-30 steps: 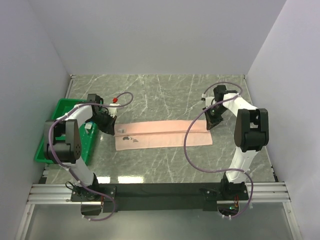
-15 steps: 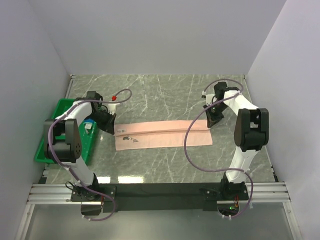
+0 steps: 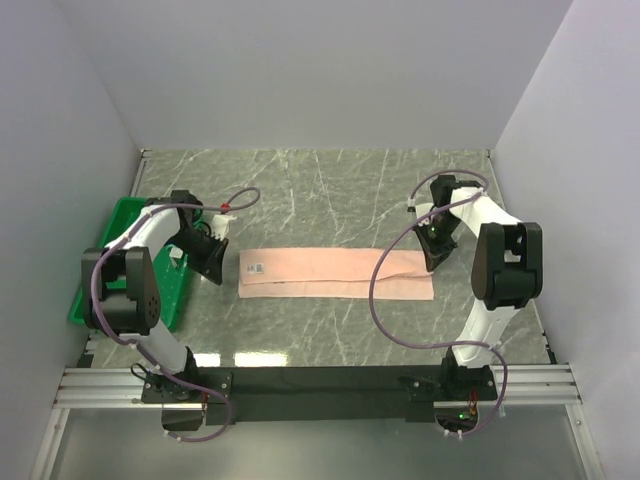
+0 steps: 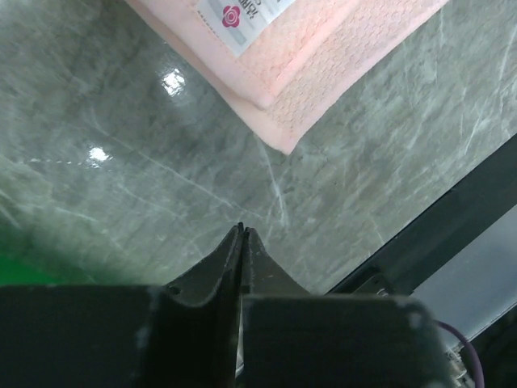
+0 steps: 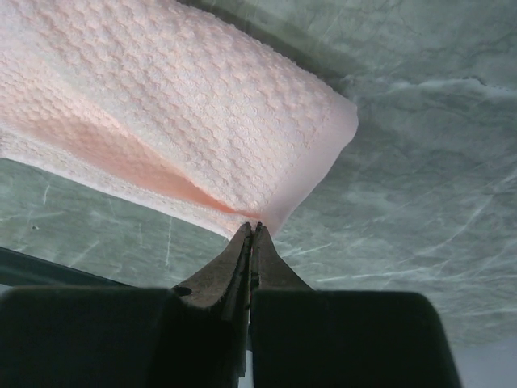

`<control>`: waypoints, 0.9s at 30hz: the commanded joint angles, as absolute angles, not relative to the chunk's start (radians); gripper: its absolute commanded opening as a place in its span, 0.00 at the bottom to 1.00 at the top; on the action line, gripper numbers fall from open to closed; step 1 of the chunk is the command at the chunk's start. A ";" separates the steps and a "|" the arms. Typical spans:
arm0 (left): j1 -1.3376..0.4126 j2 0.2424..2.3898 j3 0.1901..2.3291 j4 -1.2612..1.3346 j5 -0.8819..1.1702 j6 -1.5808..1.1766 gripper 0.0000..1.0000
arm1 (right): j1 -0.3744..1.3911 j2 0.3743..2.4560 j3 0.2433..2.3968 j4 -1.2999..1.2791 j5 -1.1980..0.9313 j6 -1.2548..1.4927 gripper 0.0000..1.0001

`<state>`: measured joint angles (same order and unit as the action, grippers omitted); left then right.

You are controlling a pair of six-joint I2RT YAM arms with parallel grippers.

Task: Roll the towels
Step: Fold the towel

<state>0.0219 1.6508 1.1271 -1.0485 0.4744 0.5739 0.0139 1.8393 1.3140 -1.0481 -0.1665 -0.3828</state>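
A pink towel (image 3: 335, 274) lies folded lengthwise in a long strip on the marble table, with a white label (image 3: 256, 268) at its left end. My left gripper (image 3: 212, 264) is shut and empty, just left of the towel's left end and apart from it. In the left wrist view the towel's corner (image 4: 323, 56) lies ahead of the shut tips (image 4: 242, 229). My right gripper (image 3: 435, 256) is at the towel's right end. In the right wrist view its tips (image 5: 254, 226) are shut on the edge of the towel's corner (image 5: 178, 105), whose top layer is slightly raised.
A green bin (image 3: 110, 300) stands at the table's left edge, beside the left arm. The black rail (image 3: 320, 380) with the arm bases runs along the near edge. White walls close the table in at the back and on both sides.
The towel's far half has been folded over toward the near edge, making a narrower strip. My left gripper has come off the towel and moved left. My right gripper moved slightly nearer.
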 commanded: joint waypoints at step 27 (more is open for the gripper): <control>-0.227 1.611 0.999 -0.654 0.258 0.063 0.36 | 0.006 1.864 1.324 -1.014 -0.179 -0.360 0.00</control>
<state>-0.2161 1.6184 0.9897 -0.6994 0.3210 0.1097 0.0139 1.8561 1.3140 -1.0313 -0.1772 -0.3641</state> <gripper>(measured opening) 0.362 0.008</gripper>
